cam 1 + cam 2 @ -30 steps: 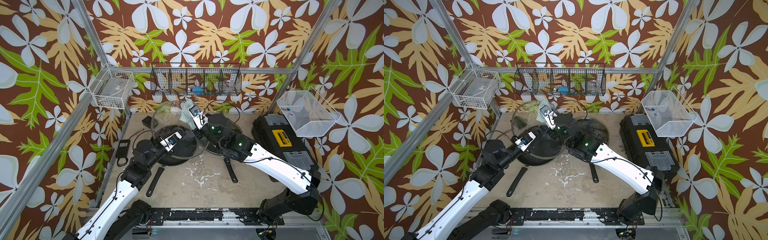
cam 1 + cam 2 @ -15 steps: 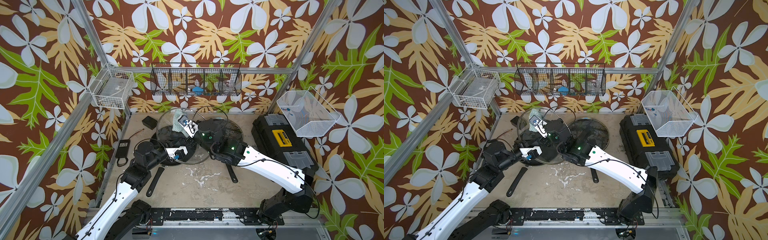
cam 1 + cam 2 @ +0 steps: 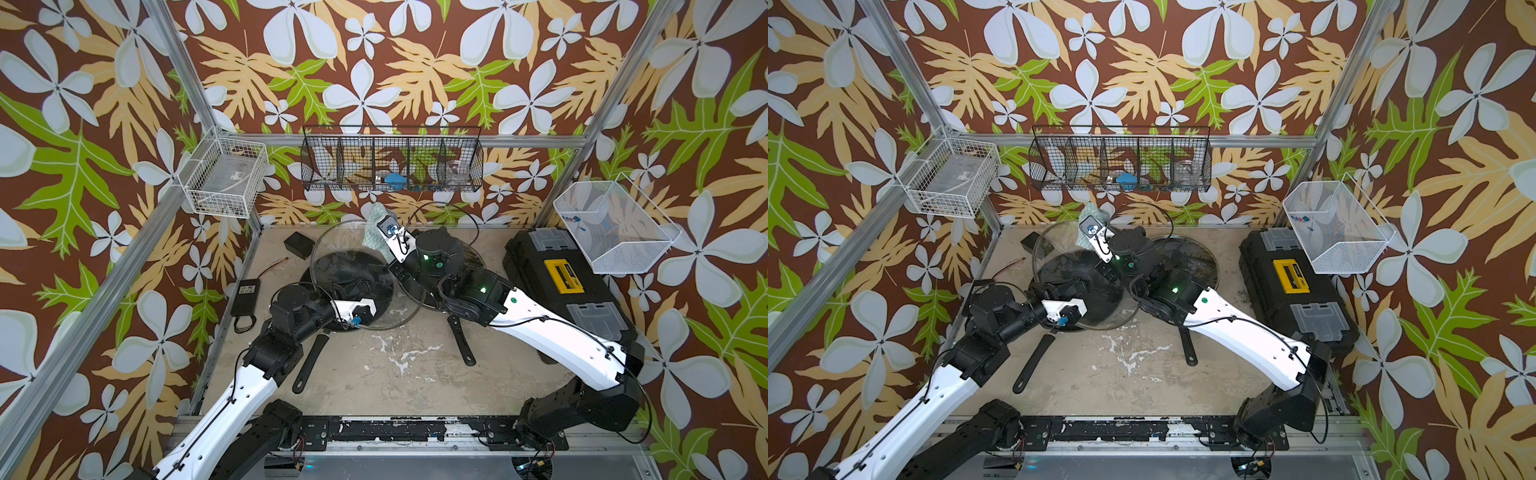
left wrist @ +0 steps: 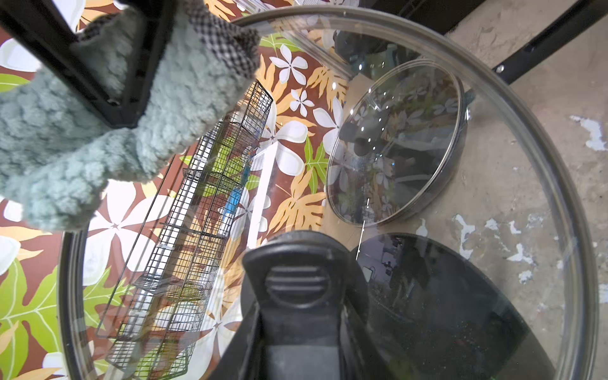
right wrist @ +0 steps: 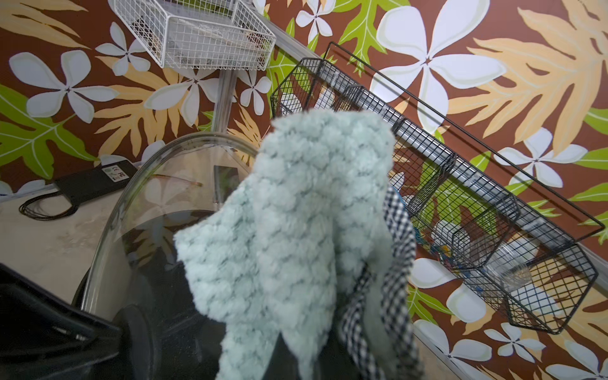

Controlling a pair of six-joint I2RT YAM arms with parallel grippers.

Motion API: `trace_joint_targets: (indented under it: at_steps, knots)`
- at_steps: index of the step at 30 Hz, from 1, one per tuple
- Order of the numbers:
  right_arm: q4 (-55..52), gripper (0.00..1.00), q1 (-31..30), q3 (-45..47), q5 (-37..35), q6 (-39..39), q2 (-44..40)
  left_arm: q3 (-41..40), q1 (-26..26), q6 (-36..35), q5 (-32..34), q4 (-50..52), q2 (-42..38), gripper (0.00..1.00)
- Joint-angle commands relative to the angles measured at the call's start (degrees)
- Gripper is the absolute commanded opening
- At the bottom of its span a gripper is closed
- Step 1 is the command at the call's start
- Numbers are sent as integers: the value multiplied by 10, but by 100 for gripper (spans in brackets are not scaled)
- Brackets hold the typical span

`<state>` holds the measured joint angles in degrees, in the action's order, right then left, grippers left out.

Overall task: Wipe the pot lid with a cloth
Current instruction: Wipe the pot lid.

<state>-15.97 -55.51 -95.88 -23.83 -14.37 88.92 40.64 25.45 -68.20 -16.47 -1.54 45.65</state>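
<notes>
The glass pot lid (image 3: 343, 249) (image 3: 1059, 249) is held tilted on edge above a black pan (image 3: 374, 286). My left gripper (image 4: 297, 332) (image 3: 353, 289) is shut on its black knob (image 4: 296, 283). The pale teal cloth (image 5: 296, 214) (image 3: 371, 232) (image 3: 1087, 232) is pinched in my shut right gripper (image 3: 380, 232), and it rests against the lid's far upper rim. In the left wrist view the cloth (image 4: 171, 108) bunches around the right fingers (image 4: 108, 82) in front of the glass. In the right wrist view the cloth hides the jaws.
A second glass lid (image 4: 394, 141) covers another pan (image 3: 469, 257) under my right arm. Two pan handles (image 3: 309, 363) (image 3: 461, 345) stick out toward the front. A black toolbox (image 3: 561, 282) sits at the right, a power adapter (image 3: 245, 291) at the left. Wire baskets (image 3: 390, 162) hang on the walls.
My right gripper swept the cloth leftward along the lid and back to its far rim. My left gripper lowered slightly with the lid.
</notes>
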Motion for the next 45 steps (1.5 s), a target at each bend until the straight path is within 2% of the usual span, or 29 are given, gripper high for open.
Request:
trace_joint_targets:
  at_steps: [1,12,21,27,35,45]
  knots:
    - [-23,0,2,-20,-14,-5,21,-1,1,-90,-16,-121,-12,0]
    - [-50,0,-53,-65,6,-45,100,-10,1,-203,18,-113,-17,0]
    - [-43,0,-19,-90,-30,-45,93,-16,2,-250,29,-91,-15,0]
    - [-63,0,-25,-126,-2,-48,124,-18,4,-265,30,-87,-15,0]
    - [-92,0,-73,-166,24,-75,181,-21,8,-286,40,-79,-16,0]
    - [-79,0,-53,-220,-2,-81,185,-24,9,-299,50,-72,-17,0]
